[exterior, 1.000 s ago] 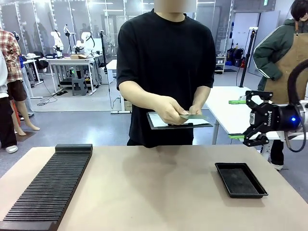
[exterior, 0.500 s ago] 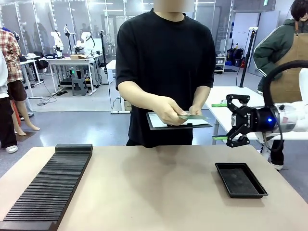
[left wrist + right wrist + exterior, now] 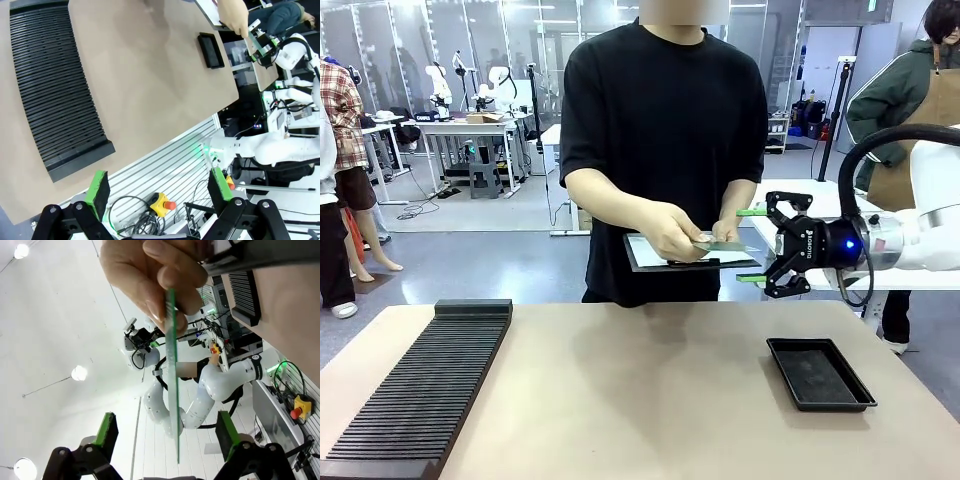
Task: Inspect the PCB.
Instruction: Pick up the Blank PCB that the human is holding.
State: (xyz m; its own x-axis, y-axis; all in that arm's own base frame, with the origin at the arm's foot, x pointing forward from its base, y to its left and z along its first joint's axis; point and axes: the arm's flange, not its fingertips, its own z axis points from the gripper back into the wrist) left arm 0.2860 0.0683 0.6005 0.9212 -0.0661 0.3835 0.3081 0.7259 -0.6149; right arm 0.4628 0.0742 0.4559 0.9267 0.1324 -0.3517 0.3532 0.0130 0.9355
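The person across the table holds the PCB (image 3: 722, 243), a thin green board, in both hands above a dark clipboard (image 3: 665, 258). My right gripper (image 3: 752, 246) stands open just right of it, its green pads above and below the board's near edge. In the right wrist view the PCB (image 3: 172, 370) shows edge-on, pinched at the top by the person's fingers (image 3: 150, 285). Its free end reaches in between the pads of my right gripper (image 3: 165, 434) without touching either. My left gripper (image 3: 156, 186) is open and holds nothing, beyond the table's near edge.
A black slotted rack (image 3: 430, 385) lies on the table's left side. A black shallow tray (image 3: 820, 373) sits at the right, below my right arm. Another person in an apron (image 3: 910, 120) stands behind at the far right.
My right arm has moved left from the picture's right edge, bringing its open gripper up to the PCB. The person's hands have barely moved.
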